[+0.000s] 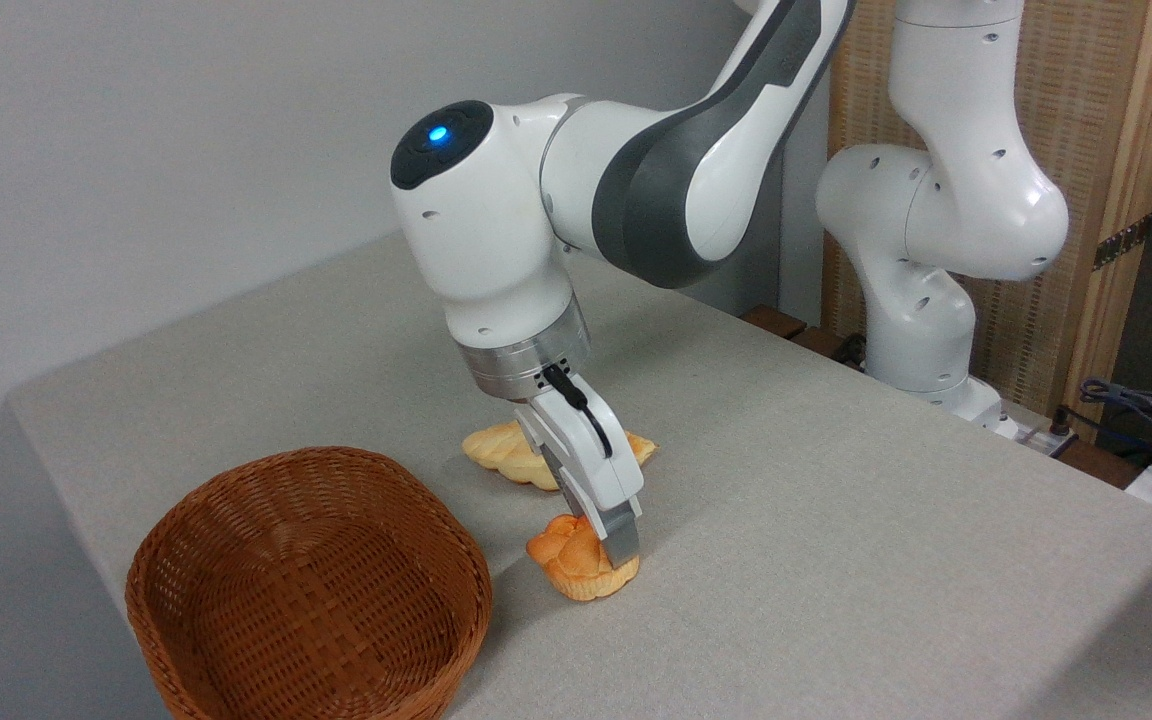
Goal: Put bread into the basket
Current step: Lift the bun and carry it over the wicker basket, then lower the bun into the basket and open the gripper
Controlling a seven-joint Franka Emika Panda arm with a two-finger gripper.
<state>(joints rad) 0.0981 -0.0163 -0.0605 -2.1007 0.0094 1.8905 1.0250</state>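
Bread (576, 568) sits low in the middle of the frame on the tabletop (836, 500), just right of the basket (308, 590), with the tool (611, 555) down on it.

Only one finger shows, pressed against the bun's right side, so can't tell if it's actually pinched yet. Looks light and squishy, lumpy on top, so I'd squeeze gently across the wider middle rather than the knots. Paler loaf (506, 452) lies just behind, touching nothing I can see.

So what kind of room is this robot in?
Probably a robot lab or test room: a white robot arm bolted beside a plain grey table, loose cables nearby, and toy-like bread.
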